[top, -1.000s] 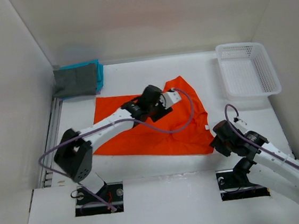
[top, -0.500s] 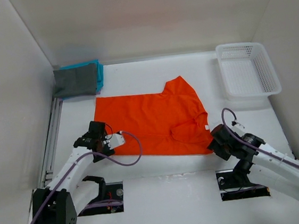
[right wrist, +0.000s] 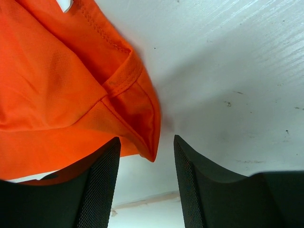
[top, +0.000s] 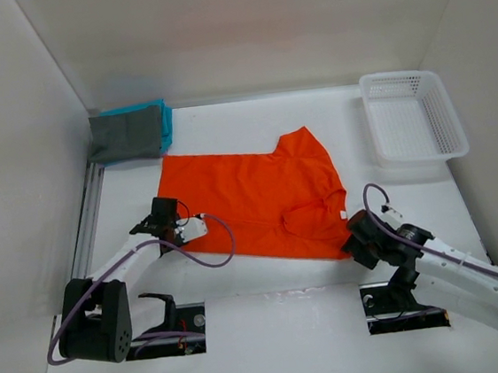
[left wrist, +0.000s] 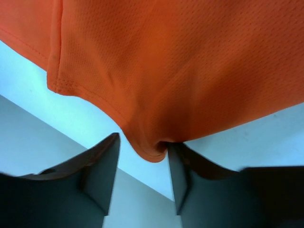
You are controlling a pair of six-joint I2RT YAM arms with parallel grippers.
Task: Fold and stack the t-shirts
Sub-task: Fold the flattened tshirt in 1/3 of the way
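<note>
Left gripper (left wrist: 143, 142), jaws apart, straddles the near left corner of the orange shirt (top: 250, 195); right gripper (right wrist: 146, 140), likewise unclenched, straddles its near right corner.

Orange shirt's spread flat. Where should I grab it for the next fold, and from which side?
Take the orange t-shirt by its two near corners, coming in low from the near edge. It lies flat, so only the edges offer a lip to pinch. The near-left corner sits between the left hand's fingers, the near-right corner between the right hand's.
</note>
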